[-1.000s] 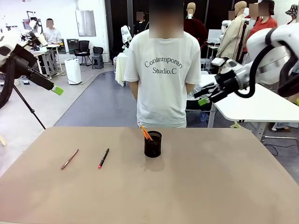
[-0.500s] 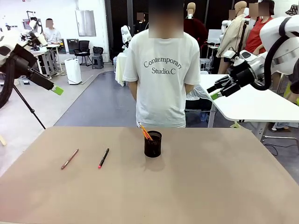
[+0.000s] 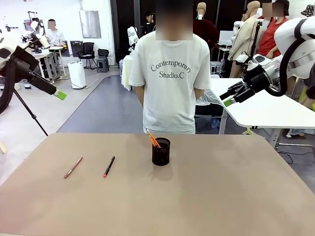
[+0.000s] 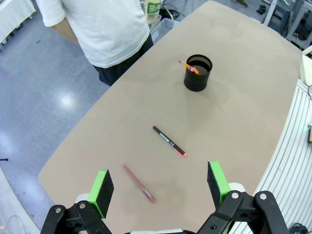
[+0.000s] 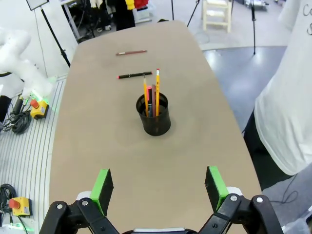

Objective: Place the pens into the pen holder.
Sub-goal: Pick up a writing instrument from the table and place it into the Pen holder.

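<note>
The black mesh pen holder (image 3: 161, 151) stands at the table's middle, near the far edge, with several orange and yellow pens (image 3: 152, 138) sticking out of it. The holder (image 5: 153, 115) also shows in the right wrist view, and again (image 4: 198, 72) in the left wrist view. A black pen with a red tip (image 3: 109, 166) and a reddish-brown pen (image 3: 73, 167) lie flat on the left part of the table. My left gripper (image 3: 60, 95) hangs open high above the left side. My right gripper (image 3: 227, 98) is open, raised high at the right.
A person in a white T-shirt (image 3: 170, 78) stands at the far edge, right behind the holder, arms behind the back. A white table (image 3: 275, 110) stands off to the right. The brown tabletop (image 3: 221, 196) is bare at the right and front.
My right gripper has risen and pulled back to the right, away from the table's middle. The left arm, pens and holder have not moved.
</note>
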